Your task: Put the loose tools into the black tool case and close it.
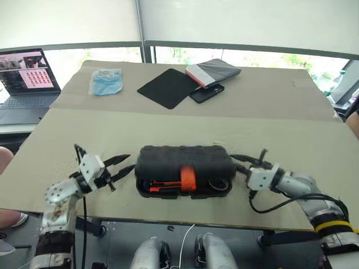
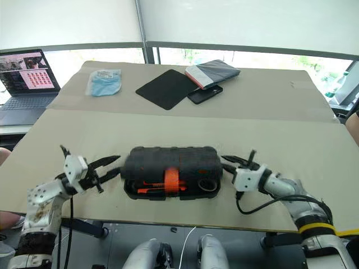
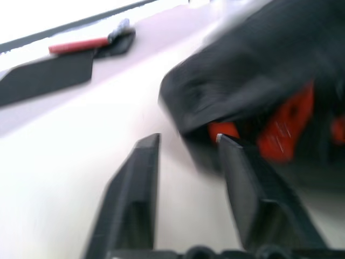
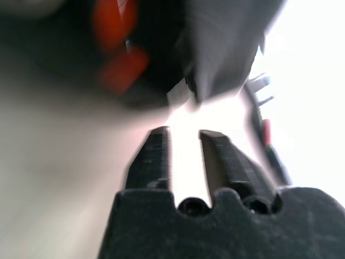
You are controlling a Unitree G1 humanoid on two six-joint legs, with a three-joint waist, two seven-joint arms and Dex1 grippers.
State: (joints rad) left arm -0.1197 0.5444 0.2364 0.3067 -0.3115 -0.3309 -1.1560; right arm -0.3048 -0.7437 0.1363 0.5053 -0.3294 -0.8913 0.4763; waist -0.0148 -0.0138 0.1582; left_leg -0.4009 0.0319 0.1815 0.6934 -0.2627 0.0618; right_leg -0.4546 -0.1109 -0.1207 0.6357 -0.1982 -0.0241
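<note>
Nearly shut, the black tool case (image 1: 184,169) sat at the table's (image 1: 168,123) near edge, lid ajar over orange tools. The left gripper (image 1: 119,168) and right gripper (image 1: 247,160) flanked it, fingers apart, empty. Pressing evenly on the lid would likely latch it.

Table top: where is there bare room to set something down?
Bare: the wide strip between the tool case and the black mat, and the table's right side. Crowded: the far edge, with blue packet, mat, phone and grey pouch.
</note>
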